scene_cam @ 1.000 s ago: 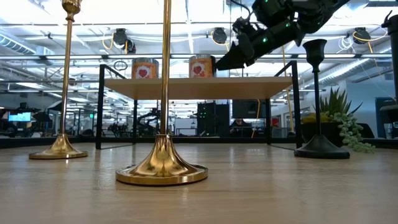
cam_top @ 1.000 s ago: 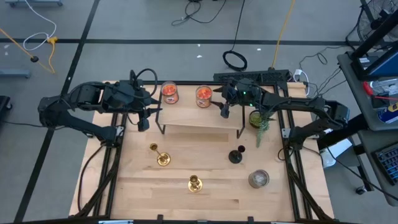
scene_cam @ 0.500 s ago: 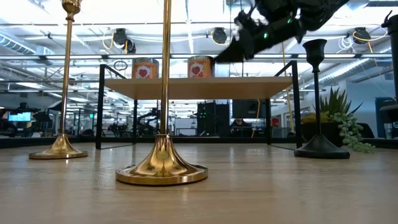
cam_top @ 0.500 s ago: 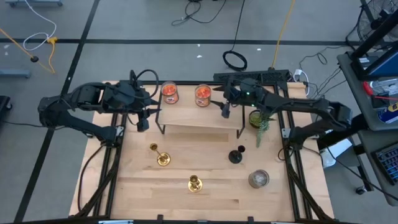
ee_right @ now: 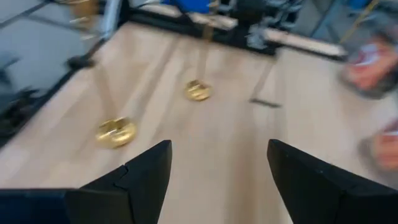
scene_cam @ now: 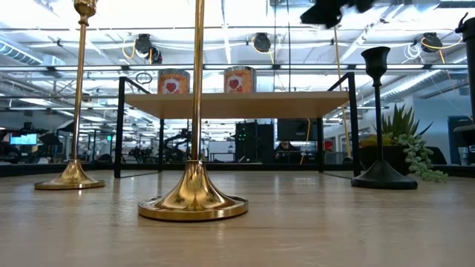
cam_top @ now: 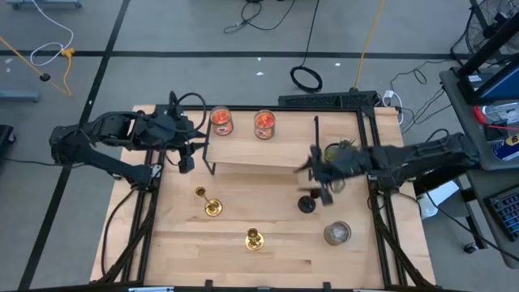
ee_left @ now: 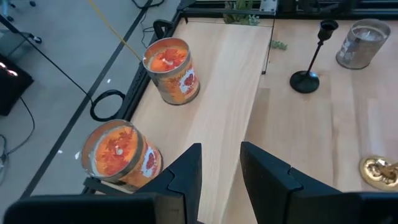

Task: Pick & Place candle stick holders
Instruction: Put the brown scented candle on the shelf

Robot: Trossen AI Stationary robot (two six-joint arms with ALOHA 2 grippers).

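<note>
Two gold candle stick holders stand on their round bases on the wooden table, one left of centre (cam_top: pixel 209 203) and one near the front (cam_top: pixel 254 239). The black holder (cam_top: pixel 306 203) stands right of centre. My right gripper (cam_top: pixel 323 191) hovers open just beside and above the black holder, touching nothing; its wrist view (ee_right: pixel 211 177) shows both gold holders (ee_right: pixel 116 132). My left gripper (cam_top: pixel 188 159) waits open at the shelf's left end (ee_left: pixel 221 171).
A low wooden shelf (cam_top: pixel 259 154) on black legs stands at the back, with two orange jar candles (cam_top: pixel 220 120) (cam_top: pixel 264 123) on it. A green plant (cam_top: pixel 337 156) stands right of the shelf, and a grey jar candle (cam_top: pixel 336 234) at the near right.
My right gripper has swung from above the shelf's right end, beside the orange jar candle, toward the table's near and right side, and now hangs by the black holder. In the low view it has risen almost out of the picture's top. The holders have stayed put.
</note>
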